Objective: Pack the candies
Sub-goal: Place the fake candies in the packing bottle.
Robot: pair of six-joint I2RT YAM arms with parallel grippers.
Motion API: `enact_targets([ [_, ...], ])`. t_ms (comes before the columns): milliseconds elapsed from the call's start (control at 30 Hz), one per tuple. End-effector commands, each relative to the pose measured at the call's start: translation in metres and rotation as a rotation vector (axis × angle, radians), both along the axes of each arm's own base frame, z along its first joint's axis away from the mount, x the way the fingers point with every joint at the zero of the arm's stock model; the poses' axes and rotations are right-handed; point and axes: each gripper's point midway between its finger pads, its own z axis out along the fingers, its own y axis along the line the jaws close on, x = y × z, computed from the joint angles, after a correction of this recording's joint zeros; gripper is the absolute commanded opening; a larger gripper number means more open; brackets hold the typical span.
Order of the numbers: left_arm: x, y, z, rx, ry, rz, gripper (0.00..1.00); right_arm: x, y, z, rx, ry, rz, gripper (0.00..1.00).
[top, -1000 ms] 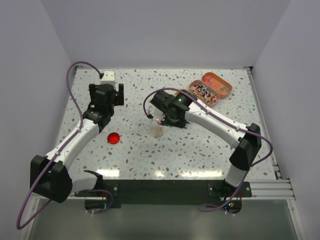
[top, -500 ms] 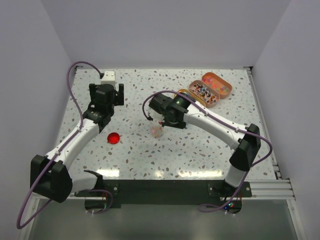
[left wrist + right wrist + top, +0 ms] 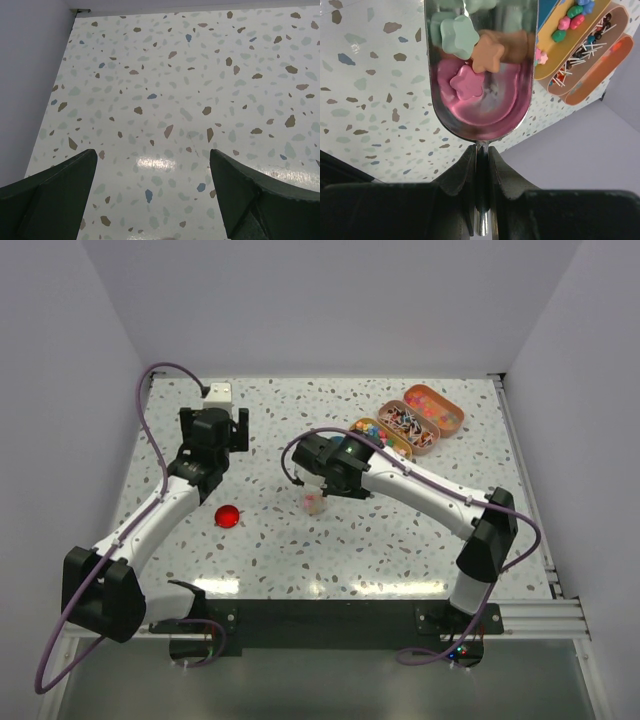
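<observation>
Right gripper (image 3: pixel 481 156) swung the scoop (image 3: pixel 480 116) left, pinching its handle tight. Candies (image 3: pixel 466 84) loaded, so next is probably tipping into the little cup (image 3: pixel 315 502). Left gripper (image 3: pixel 152 187) gapes wide, empty.

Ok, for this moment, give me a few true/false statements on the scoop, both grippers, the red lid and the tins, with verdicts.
1. The right gripper is shut on the scoop by its handle. True.
2. The scoop is empty. False: star-shaped candies, green, orange and pink, lie in it.
3. The left gripper holds the red lid. False: it is open with nothing between its fingers; the lid lies on the table.
4. Three oval tins sit side by side at the table's far right. True.
</observation>
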Motion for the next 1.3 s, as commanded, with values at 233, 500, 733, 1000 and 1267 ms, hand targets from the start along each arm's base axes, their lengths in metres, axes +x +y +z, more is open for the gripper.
enact_targets([
  [233,0.006,0.002,0.011,-0.006,-0.05,0.005,1.0,0.002,-0.003,0.007,-0.071,-0.051,0.012,0.0],
  [500,0.006,0.001,0.011,-0.007,-0.05,0.001,1.0,0.002,-0.002,0.011,-0.088,-0.074,0.022,0.0],
  [733,0.006,0.0,0.012,-0.009,-0.052,-0.002,1.0,0.001,-0.001,0.012,-0.103,-0.087,0.03,0.0],
  [1000,0.006,0.0,0.01,-0.012,-0.051,-0.004,1.0,0.002,0.0,0.015,-0.109,-0.098,0.038,0.0],
  [1267,0.007,-0.001,0.011,-0.013,-0.051,-0.01,1.0,0.0,-0.001,0.018,-0.095,-0.104,0.041,0.0],
])
